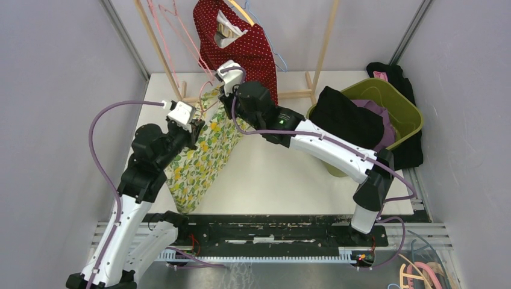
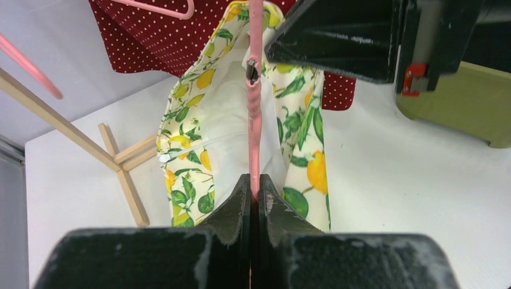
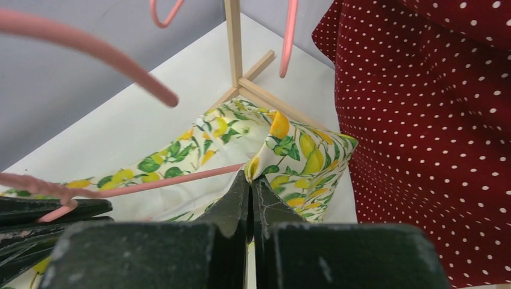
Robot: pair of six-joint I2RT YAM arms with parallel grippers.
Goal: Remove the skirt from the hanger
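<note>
Two-finger left gripper [image 2: 254,183]: clamped on hanger [image 2: 255,120], anchoring it.
Right gripper [image 3: 250,180]: pinching skirt [image 3: 301,156] edge at its tips, to pull.

Top cam sits high up behind the arm bases, looking down and forward over the whole table [image 1: 271,174], rack [image 1: 161,54] at the far end, bin [image 1: 405,99] on the right. Left wrist cam rides right behind the left gripper [image 2: 254,180], super close, staring along the hanger [image 2: 255,138] into the skirt [image 2: 181,144]. Right wrist cam is just as tight behind the right gripper [image 3: 250,177], facing the skirt's corner and the rack's foot. All three catch the skirt; left wrist also sees the right gripper.
</note>
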